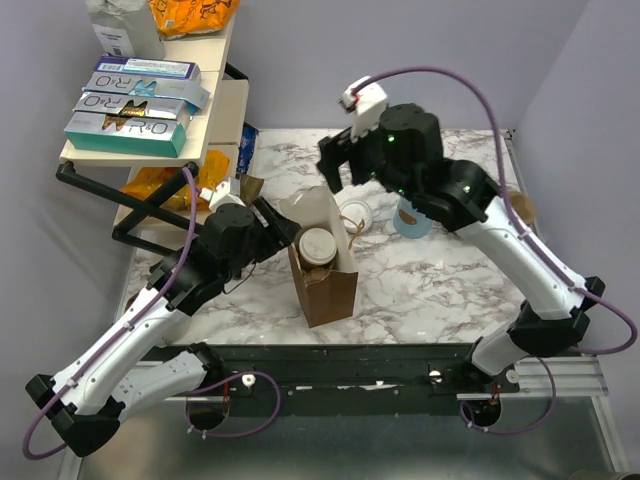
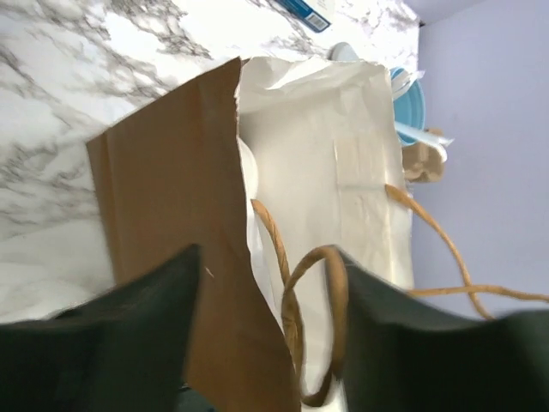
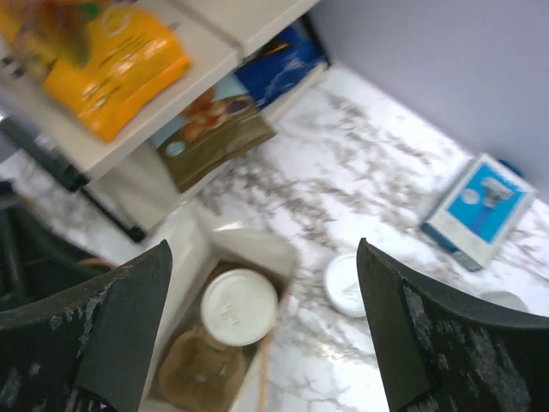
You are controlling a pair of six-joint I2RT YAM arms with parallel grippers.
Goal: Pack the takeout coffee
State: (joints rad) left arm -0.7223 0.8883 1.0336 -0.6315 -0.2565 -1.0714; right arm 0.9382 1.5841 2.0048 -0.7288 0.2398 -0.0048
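The takeout coffee (image 1: 317, 245), a cup with a round white lid, stands inside the open brown paper bag (image 1: 325, 285). It sits in a brown pulp carrier (image 3: 193, 373). The right wrist view shows the lid (image 3: 238, 306) from above. My left gripper (image 1: 278, 232) is at the bag's left rim. Its jaws are apart and straddle the bag's brown wall (image 2: 171, 215) and a twine handle (image 2: 313, 275). My right gripper (image 1: 340, 165) hangs above and behind the bag, open and empty (image 3: 263, 249).
A loose white lid (image 1: 355, 212) lies right of the bag, beside a light-blue mug (image 1: 410, 222). A shelf rack (image 1: 150, 110) with boxes and snack bags stands at the back left. A blue box (image 3: 480, 209) lies on the marble table.
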